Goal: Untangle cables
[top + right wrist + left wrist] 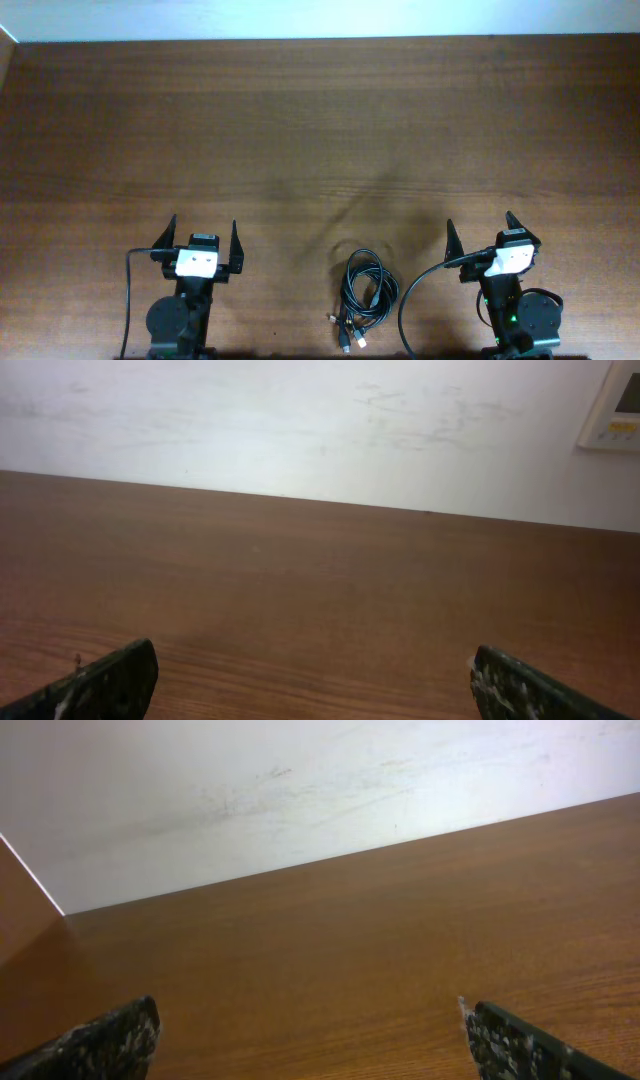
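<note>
A bundle of black cables [365,290] lies coiled and tangled on the brown table near its front edge, with several plug ends fanned out at the bundle's lower left. It shows only in the overhead view. My left gripper [203,240] is open and empty, well to the left of the bundle. My right gripper [480,233] is open and empty, to the right of the bundle. In the left wrist view [310,1030] and the right wrist view [312,678] the two fingertips, bare table and the white wall show.
The wooden table [320,130] stretches back to a white wall [300,420]. A white wall panel [615,405] sits at the far right of the right wrist view. Each arm's own black cable runs beside its base [410,300].
</note>
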You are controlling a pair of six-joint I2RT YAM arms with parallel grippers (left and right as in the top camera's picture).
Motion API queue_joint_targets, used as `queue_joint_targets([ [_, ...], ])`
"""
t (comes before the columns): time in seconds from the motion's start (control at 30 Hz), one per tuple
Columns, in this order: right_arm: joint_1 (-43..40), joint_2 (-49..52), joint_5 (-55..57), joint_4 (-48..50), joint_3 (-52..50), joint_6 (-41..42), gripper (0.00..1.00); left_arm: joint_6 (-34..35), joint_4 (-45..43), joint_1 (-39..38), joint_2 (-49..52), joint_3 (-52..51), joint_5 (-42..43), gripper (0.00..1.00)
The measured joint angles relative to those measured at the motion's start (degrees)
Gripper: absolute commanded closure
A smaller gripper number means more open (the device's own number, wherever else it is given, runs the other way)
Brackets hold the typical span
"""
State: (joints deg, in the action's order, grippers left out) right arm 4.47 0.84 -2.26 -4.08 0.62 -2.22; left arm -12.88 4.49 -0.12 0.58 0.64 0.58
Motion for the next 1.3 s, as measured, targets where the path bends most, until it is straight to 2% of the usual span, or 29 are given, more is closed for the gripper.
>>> queue_joint_targets([
  [1.23,0.00,0.00,0.00,0.00,0.00,0.02,0.00,-0.02,0.00,0.00,0.00,0.00,0.04,0.01],
  [1.3,0.00,0.00,-0.02,0.00,0.00,0.00,0.00,-0.02,-1.42,0.00,0.02,-0.04,3.02,0.01],
])
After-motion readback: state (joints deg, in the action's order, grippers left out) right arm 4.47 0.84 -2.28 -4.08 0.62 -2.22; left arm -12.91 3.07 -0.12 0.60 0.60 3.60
